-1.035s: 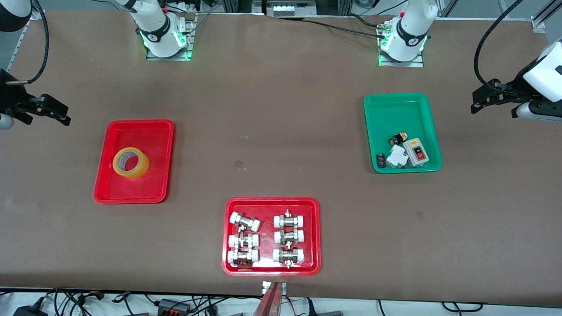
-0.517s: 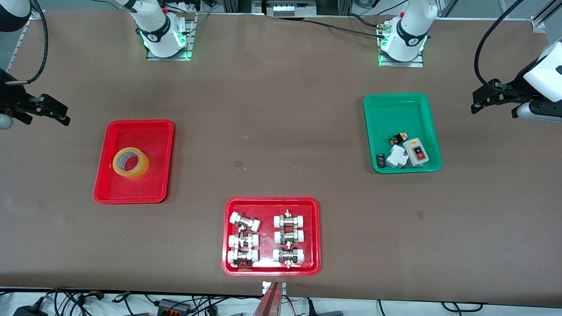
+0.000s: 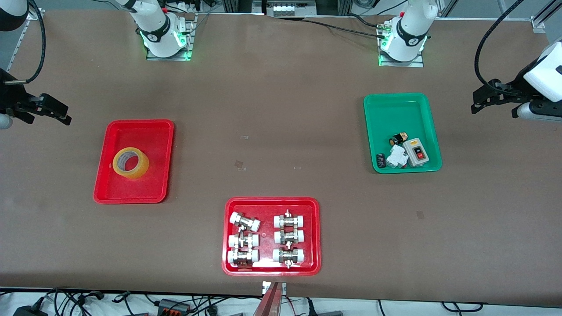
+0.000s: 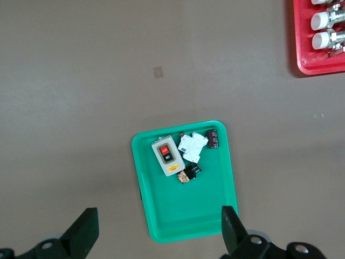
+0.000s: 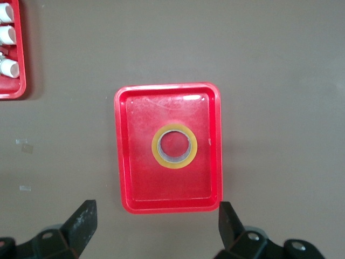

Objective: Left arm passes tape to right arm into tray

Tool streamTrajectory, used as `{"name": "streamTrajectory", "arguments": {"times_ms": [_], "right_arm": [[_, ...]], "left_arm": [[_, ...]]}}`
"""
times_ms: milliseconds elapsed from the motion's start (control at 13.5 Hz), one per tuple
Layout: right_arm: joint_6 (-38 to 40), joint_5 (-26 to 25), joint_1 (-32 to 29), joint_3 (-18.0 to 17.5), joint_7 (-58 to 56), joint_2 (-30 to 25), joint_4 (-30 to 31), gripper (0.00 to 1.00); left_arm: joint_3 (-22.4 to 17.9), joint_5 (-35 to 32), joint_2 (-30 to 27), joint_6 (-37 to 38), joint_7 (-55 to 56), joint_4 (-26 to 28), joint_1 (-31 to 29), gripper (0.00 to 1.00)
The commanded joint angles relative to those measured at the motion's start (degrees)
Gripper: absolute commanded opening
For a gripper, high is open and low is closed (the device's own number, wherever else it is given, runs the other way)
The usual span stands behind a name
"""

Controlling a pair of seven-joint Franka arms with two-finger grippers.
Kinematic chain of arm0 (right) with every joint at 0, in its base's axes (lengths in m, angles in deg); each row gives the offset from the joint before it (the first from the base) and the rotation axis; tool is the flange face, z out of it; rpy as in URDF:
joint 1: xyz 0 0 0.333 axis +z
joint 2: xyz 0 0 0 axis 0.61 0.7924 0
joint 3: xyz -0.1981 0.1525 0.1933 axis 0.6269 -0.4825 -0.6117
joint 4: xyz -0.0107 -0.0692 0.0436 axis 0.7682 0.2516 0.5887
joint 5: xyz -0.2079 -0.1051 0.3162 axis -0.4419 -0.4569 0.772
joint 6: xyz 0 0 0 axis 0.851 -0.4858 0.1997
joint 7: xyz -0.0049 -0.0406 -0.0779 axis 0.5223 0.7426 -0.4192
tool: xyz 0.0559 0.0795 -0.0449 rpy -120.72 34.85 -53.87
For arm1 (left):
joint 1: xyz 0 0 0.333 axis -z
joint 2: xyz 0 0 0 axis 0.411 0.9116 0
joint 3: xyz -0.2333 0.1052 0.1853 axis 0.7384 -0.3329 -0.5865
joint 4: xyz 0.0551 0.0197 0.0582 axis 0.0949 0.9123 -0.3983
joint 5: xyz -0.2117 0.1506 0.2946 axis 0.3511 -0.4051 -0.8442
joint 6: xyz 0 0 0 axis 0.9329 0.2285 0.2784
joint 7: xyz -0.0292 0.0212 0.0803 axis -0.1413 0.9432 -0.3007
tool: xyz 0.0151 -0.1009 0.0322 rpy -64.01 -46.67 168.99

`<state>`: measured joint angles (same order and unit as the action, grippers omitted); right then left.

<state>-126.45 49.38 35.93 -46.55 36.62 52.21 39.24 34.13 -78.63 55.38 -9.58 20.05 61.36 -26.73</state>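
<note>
The tape (image 3: 138,170), a yellow roll with a white core, lies flat in the plain red tray (image 3: 153,140) toward the right arm's end of the table. My right gripper (image 3: 61,115) hangs open and empty in the air over the bare table beside that tray, apart from it. The right wrist view shows its open fingers (image 5: 83,224) with the tray (image 5: 135,178) and tape (image 5: 156,148) below. My left gripper (image 3: 478,102) hangs open and empty beside the green tray (image 3: 397,109). The left wrist view shows its fingers (image 4: 86,229) spread wide.
The green tray (image 4: 183,216) holds a few small electrical parts (image 3: 406,151). A red tray (image 3: 271,200) with white-capped metal fittings (image 3: 243,239) sits near the table's front edge. Both arm bases stand along the table's edge farthest from the front camera.
The right arm has shifted very slightly. The tape, the trays and the left arm have not moved.
</note>
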Motion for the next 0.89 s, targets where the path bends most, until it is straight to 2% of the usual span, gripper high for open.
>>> {"name": "streamTrajectory", "arguments": {"times_ms": [0, 813], "right_arm": [[2.06, 0.51, -0.01, -0.13, 0.18, -0.72, -0.46, 1.00], [2.50, 0.07, 0.25, -0.22, -1.67, -0.80, -0.37, 1.00]], "left_arm": [[0.16, -1.35, -0.06, 0.56, -1.03, -0.26, -0.17, 1.00], [0.16, -1.35, -0.06, 0.56, -1.03, -0.26, -0.17, 1.00]]}}
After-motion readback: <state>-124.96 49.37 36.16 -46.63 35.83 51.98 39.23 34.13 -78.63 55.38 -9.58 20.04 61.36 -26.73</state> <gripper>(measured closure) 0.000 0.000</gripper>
